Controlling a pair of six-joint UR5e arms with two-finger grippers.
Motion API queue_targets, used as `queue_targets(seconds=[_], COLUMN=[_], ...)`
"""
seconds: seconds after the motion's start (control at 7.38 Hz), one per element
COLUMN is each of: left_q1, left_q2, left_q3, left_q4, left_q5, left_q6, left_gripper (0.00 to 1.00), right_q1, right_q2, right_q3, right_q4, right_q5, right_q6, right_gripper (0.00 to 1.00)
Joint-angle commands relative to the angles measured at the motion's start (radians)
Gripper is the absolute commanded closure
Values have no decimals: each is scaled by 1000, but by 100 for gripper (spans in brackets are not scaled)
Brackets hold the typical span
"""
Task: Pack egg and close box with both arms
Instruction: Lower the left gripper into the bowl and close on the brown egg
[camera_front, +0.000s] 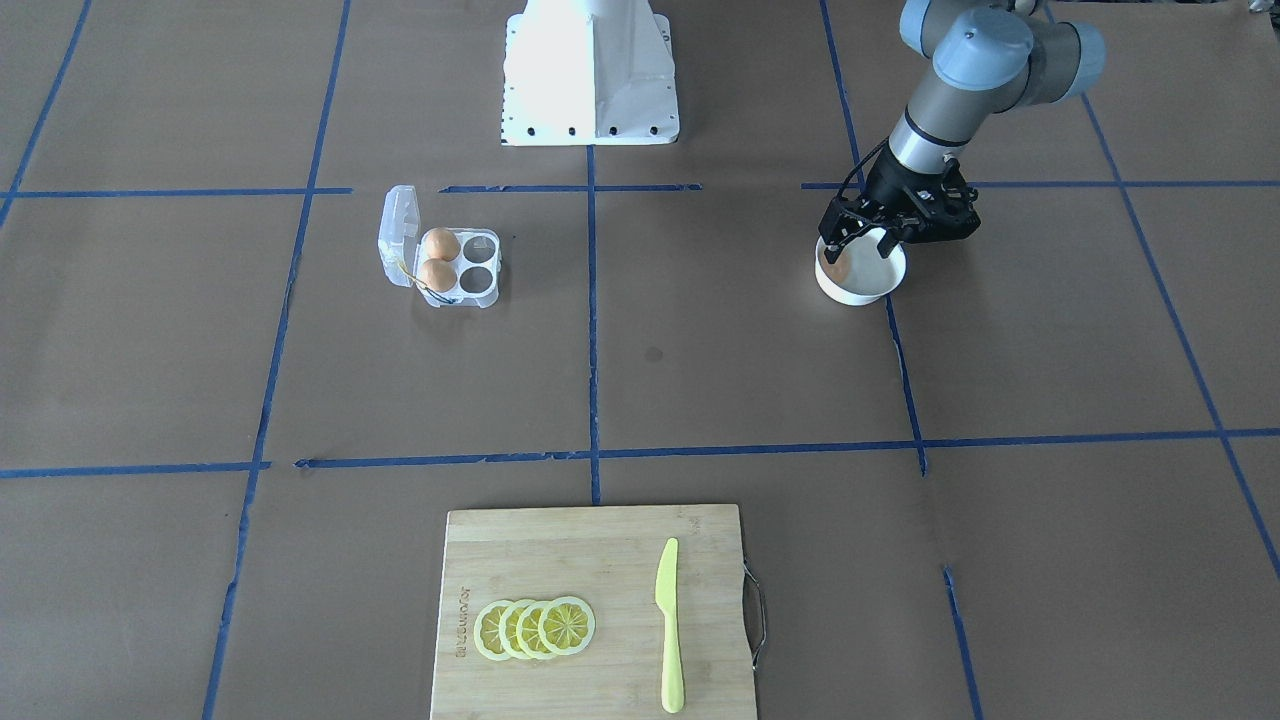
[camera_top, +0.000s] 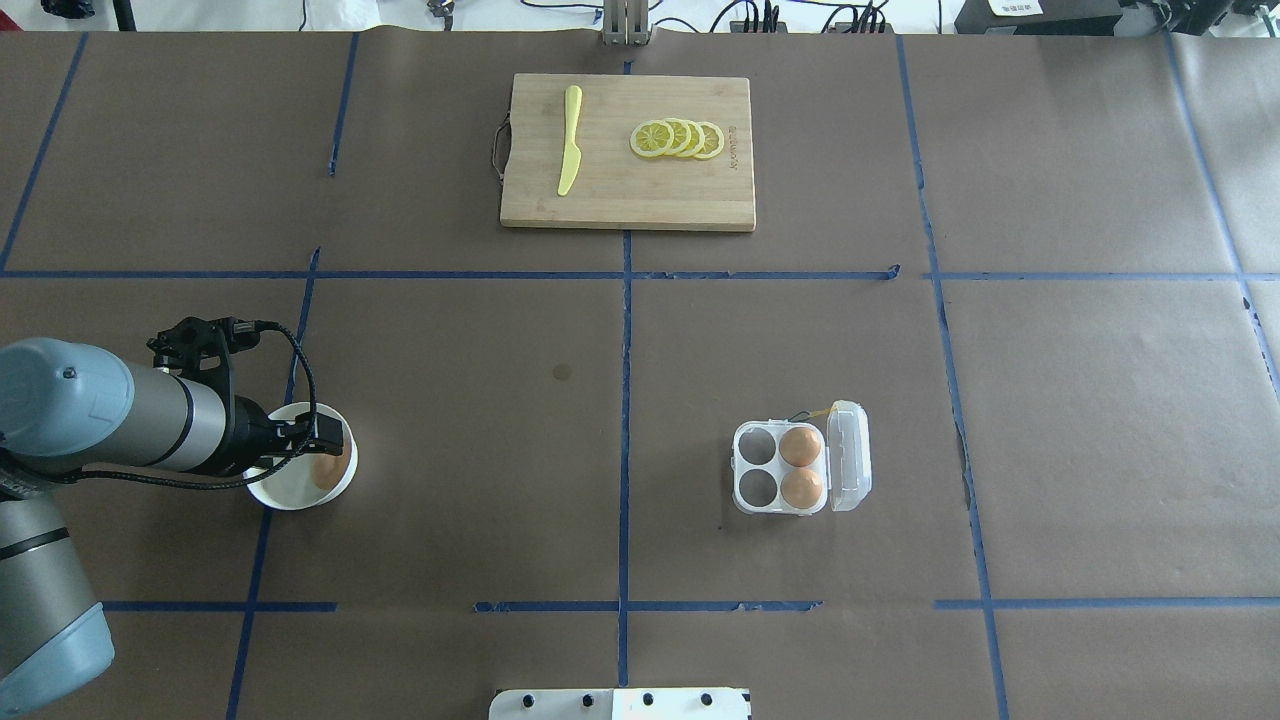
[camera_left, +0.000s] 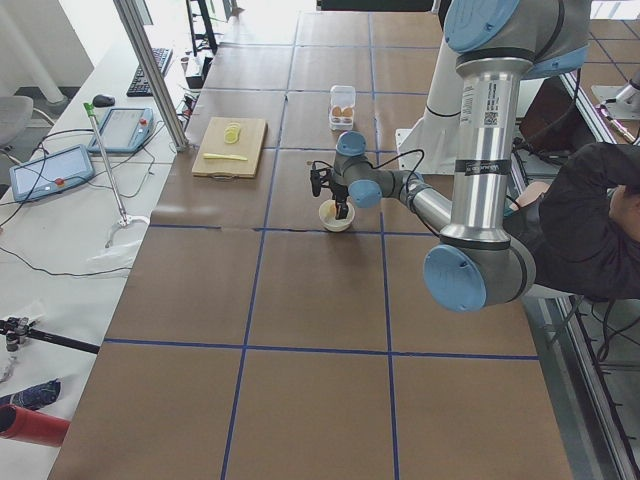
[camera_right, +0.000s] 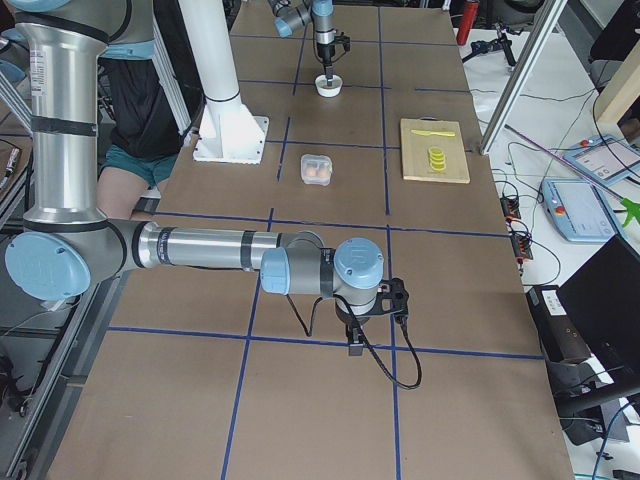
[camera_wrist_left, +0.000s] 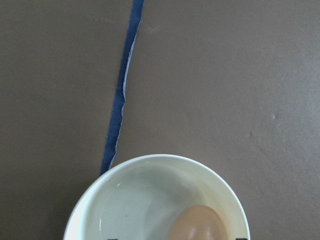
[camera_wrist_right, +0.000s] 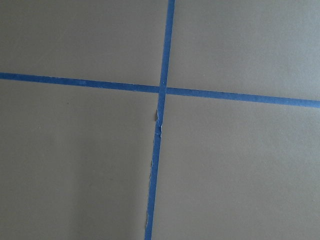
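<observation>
The egg (camera_wrist_left: 196, 224) is seen in the white bowl (camera_front: 880, 287), under the left gripper (camera_front: 857, 250), jaws spread, nothing held. Jaws should be centred on the egg, lowered, closed gently. The box (camera_top: 770, 500) is set well apart, lid open, two cups free. The right gripper (camera_right: 354, 338) is wide open; left jaws are cut off in wrist view

Dull brown paper-covered table (camera_front: 750, 340), gridded with blue tape lines (camera_front: 593, 300). Right of centre: white round bowl (camera_front: 862, 297), small smooth orange-brown egg (camera_front: 837, 268) inside. Above it grey-silver tubular left arm (camera_front: 940, 110), pale blue joint caps, black clawed left gripper (camera_front: 858, 248). Left of centre: clear plastic egg carton (camera_front: 480, 282), two more orange-brown eggs (camera_front: 440, 245), thin yellowish loop (camera_front: 408, 270). Bottom: pale bamboo cutting board (camera_front: 560, 560), light yellow plastic knife (camera_front: 668, 620), yellow lemon slices (camera_front: 535, 628), paler rims. Top: white boxy pedestal (camera_front: 590, 80).
</observation>
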Motion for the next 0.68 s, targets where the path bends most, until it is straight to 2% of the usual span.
queue_targets(seconds=[0.0,0.54], left_q1=[16,23], left_q2=[-3,-15], left_q3=[15,30], left_q4=[0,1], left_q5=[0,0], left_q6=[0,0], left_gripper=[17,17], right_q1=[0,0], right_q2=[0,2], right_q3=[-4,-9], right_q4=[0,0], right_q5=[0,0], right_q6=[0,0], right_gripper=[0,0])
